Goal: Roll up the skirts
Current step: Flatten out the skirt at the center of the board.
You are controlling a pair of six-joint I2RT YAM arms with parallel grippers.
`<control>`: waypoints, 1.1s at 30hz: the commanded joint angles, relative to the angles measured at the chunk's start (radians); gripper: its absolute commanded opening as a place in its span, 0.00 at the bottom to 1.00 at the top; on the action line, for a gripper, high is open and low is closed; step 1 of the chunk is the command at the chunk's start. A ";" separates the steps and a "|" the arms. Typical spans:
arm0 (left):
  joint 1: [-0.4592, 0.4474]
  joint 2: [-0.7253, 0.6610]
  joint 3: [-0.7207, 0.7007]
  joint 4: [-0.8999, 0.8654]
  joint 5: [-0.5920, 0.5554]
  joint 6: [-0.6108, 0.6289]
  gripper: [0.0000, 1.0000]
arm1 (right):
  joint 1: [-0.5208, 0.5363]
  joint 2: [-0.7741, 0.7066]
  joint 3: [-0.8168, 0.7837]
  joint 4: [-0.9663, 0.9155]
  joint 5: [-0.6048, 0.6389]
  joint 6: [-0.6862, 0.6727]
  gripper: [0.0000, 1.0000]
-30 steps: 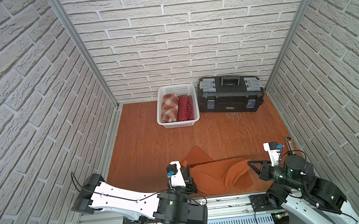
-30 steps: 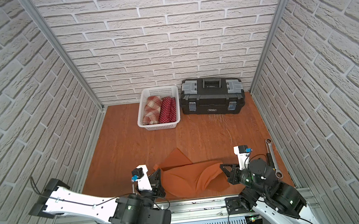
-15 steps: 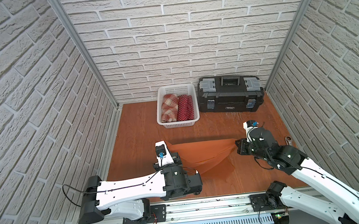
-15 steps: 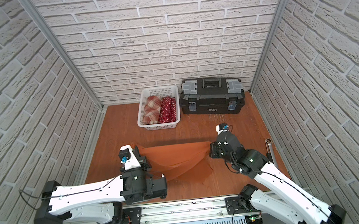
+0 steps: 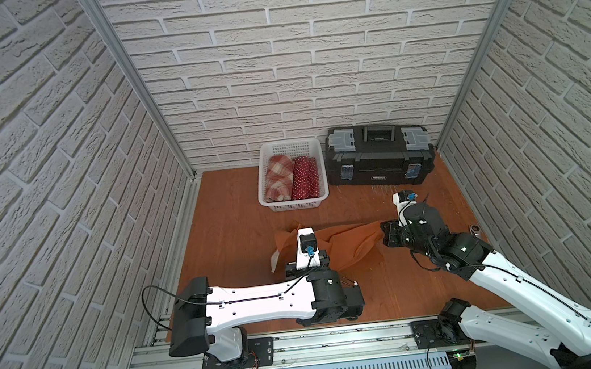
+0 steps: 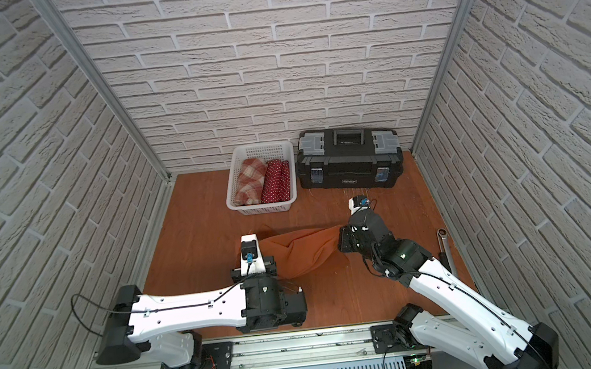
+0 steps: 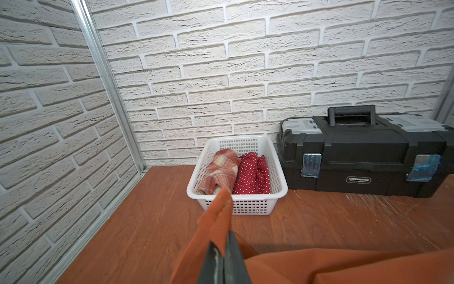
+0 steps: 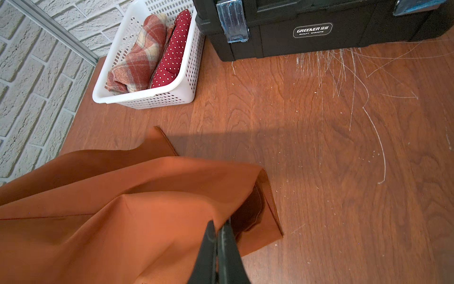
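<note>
The left gripper [image 7: 223, 243] is clamped on a corner of the rust-orange skirt [image 5: 350, 243] at its 9 o'clock end. The right gripper [image 8: 218, 225] pinches the 3 o'clock corner. The cloth hangs slack and bunched between them over mid-table. To do this well, I judge both arms should draw apart evenly until the top edge is taut, then lay it flat before rolling. At 12 o'clock, the basket [image 5: 294, 204] holds the plaid skirt [image 5: 278, 178] and polka-dot skirt [image 5: 304, 178], already rolled.

White brick-patterned walls [image 5: 310, 59] enclose a reddish-brown wooden floor [image 5: 233, 219], evenly lit.
</note>
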 commanded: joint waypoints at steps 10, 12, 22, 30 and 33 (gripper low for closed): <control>0.166 0.173 -0.011 -0.199 -0.152 -0.074 0.00 | -0.139 0.367 0.076 0.190 -0.078 -0.068 0.15; 0.181 0.218 0.004 -0.200 -0.153 -0.078 0.00 | -0.169 0.521 0.150 0.177 -0.109 -0.080 0.42; 0.314 0.272 0.022 -0.202 -0.154 -0.142 0.00 | -0.232 0.729 0.178 0.169 -0.100 -0.108 0.78; 0.337 0.280 -0.014 -0.200 -0.153 -0.179 0.00 | -0.056 0.330 0.049 0.090 -0.011 -0.176 0.86; 0.337 0.286 -0.026 -0.197 -0.153 -0.208 0.00 | 0.053 0.200 -0.024 0.110 -0.047 -0.200 0.86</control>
